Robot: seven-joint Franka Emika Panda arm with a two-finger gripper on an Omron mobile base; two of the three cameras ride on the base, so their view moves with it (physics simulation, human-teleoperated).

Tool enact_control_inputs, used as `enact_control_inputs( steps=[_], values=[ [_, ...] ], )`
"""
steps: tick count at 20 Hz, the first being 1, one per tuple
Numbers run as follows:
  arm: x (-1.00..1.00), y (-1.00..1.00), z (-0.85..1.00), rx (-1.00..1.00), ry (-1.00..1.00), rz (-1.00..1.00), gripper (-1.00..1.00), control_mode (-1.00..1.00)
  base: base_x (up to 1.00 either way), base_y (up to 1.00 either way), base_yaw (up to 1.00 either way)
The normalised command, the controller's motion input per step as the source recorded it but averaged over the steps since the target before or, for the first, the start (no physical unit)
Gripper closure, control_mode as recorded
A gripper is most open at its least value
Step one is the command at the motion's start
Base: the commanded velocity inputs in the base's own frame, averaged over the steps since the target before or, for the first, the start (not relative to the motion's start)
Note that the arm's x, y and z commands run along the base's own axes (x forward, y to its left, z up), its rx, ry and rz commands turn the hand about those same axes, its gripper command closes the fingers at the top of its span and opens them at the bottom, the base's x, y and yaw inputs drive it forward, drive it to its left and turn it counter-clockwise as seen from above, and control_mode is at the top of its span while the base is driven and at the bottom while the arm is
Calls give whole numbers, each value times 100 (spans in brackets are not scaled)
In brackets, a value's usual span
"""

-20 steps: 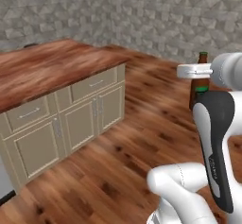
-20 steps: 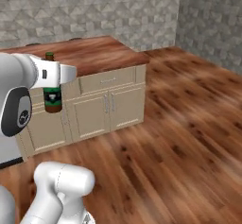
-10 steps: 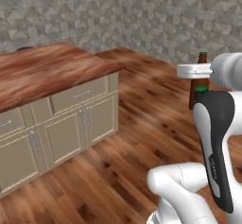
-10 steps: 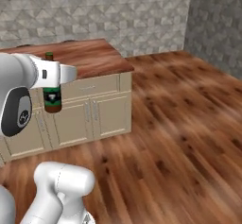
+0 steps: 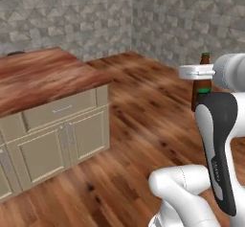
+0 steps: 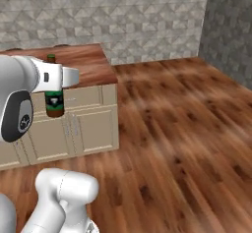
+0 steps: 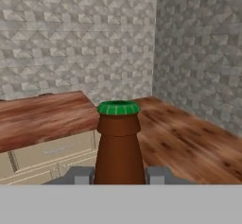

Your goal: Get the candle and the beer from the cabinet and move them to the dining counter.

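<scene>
The beer (image 5: pixel 201 85) is a dark brown bottle with a green label, and its cap looks green from here. It hangs upright in the air with my gripper (image 5: pixel 203 73) shut on its neck, over the wood floor and to the right of the island. From the right base view the beer (image 6: pixel 54 102) shows in front of the dining counter (image 6: pixel 91 65), a reddish-brown wood top on beige cabinets. The hand view looks down the beer (image 7: pixel 118 142) between my fingertips (image 7: pixel 79 175). The candle and the wall cabinet are out of view.
Wood floor (image 5: pixel 143 125) stretches open to the right of the island. Grey stone walls (image 6: pixel 147 15) meet in a corner behind it. A dark round shape (image 5: pixel 14 53) peeks over the counter's far edge. Beige doors and drawers (image 5: pixel 62 135) face me.
The island has slid left in both base views, so the base has moved. The bottle stays in the same grip and the same place relative to the arm.
</scene>
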Motion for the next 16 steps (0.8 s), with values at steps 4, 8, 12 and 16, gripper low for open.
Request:
enact_control_inputs(
  steps=[4, 8, 12, 16],
  values=[
    [0, 0, 0, 0, 0, 0, 100, 100, 100, -100, 22],
    [0, 0, 0, 0, 0, 0, 100, 100, 100, -100, 22],
    [0, 0, 0, 0, 0, 0, 100, 100, 100, -100, 22],
    [0, 0, 0, 0, 0, 0, 100, 100, 100, -100, 22]
  ],
)
